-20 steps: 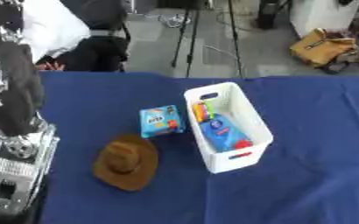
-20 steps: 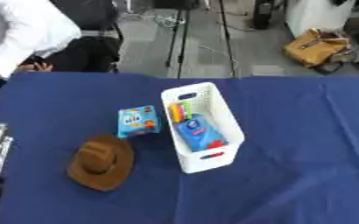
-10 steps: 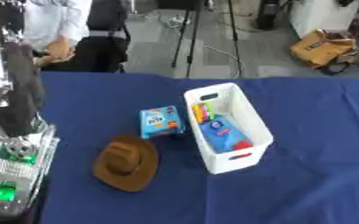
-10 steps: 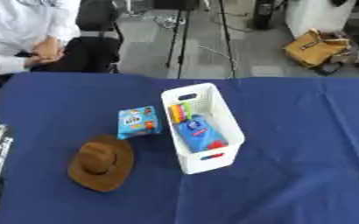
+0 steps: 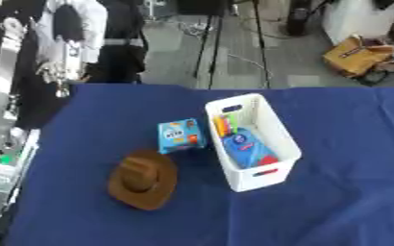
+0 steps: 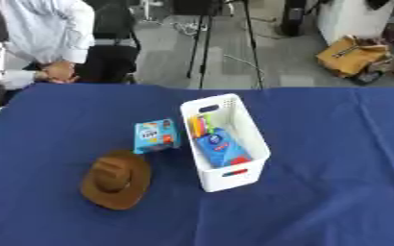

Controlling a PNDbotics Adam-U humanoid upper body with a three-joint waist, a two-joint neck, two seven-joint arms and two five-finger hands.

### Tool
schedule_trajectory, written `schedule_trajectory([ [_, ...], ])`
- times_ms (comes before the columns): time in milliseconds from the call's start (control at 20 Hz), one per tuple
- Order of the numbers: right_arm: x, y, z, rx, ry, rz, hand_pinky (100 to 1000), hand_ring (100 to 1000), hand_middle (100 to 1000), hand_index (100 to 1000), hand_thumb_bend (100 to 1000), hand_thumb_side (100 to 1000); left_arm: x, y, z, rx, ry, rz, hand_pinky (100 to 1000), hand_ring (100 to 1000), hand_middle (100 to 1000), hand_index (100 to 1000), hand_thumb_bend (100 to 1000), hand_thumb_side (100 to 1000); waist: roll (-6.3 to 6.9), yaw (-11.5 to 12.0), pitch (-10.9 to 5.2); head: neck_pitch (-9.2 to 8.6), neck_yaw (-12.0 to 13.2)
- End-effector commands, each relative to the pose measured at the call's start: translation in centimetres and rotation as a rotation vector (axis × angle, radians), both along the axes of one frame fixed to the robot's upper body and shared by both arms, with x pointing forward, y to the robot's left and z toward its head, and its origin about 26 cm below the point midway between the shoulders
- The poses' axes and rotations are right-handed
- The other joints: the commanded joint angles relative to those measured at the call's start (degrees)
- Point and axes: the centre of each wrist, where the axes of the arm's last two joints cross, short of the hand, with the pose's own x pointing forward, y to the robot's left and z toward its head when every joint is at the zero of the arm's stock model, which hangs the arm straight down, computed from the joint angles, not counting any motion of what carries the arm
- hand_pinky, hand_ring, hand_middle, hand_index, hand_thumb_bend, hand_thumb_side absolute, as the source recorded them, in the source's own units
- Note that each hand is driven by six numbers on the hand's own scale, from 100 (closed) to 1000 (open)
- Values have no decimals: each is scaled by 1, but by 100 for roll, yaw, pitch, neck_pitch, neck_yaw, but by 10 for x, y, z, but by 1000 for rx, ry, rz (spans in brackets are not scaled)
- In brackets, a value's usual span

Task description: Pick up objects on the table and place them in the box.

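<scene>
A white box (image 5: 277, 139) stands in the middle of the blue-clothed table (image 5: 343, 206). Inside it lie a blue packet (image 5: 240, 148), some upright orange and green items (image 5: 224, 125) and something red (image 5: 266, 159). Just left of the box sits a small blue carton (image 5: 180, 136) with a printed front. A brown cowboy hat (image 5: 143, 179) lies nearer me, to the carton's lower left. Only my left arm (image 5: 0, 158), silver and black, shows, along the left edge of the left eye view. Only my left hand is in view.
A person stands at the table's far left edge with hands clasped (image 6: 55, 72), touching nothing on the table. Beyond the table are a tripod (image 6: 207, 43) and a tan bag (image 6: 351, 55) on the floor. Blue cloth lies bare right of the box.
The hat, carton and box have not moved on the cloth. The whole picture has shifted a little. The person at the far edge has changed posture.
</scene>
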Motion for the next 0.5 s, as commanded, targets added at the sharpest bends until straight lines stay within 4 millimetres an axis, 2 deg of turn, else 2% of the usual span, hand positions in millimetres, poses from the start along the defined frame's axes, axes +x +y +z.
schedule_trajectory([
  [50, -5, 0, 9, -23, -28, -1, 779, 748, 756, 814, 100, 824, 2, 7, 10, 206, 75, 95, 984, 986, 946, 1000, 100, 804, 14, -1, -139, 78, 33],
  [250, -5, 0, 8, -24, -23, -1, 779, 748, 755, 812, 100, 819, 11, 13, 8, 357, 162, 141, 1000, 1000, 1000, 1000, 100, 772, 56, 4, -179, 108, 47],
  [350, -5, 0, 7, -26, -22, 1, 779, 748, 755, 810, 100, 817, 18, 15, 6, 420, 213, 150, 1000, 1000, 1000, 1000, 100, 762, 78, 7, -202, 120, 46],
  [400, -5, 0, 7, -26, -21, 2, 779, 748, 754, 806, 100, 816, 21, 16, 5, 443, 237, 150, 1000, 1000, 1000, 1000, 100, 716, 84, 9, -211, 125, 44],
  [450, -5, 1, 7, -27, -19, 2, 779, 748, 754, 799, 100, 811, 25, 17, 3, 464, 266, 151, 1000, 1000, 1000, 1000, 100, 765, 97, 13, -221, 142, 47],
  [500, -4, 1, 7, -27, -18, 2, 779, 748, 753, 797, 100, 810, 29, 18, 2, 478, 291, 151, 1000, 1000, 1000, 1000, 100, 769, 104, 18, -228, 156, 49],
])
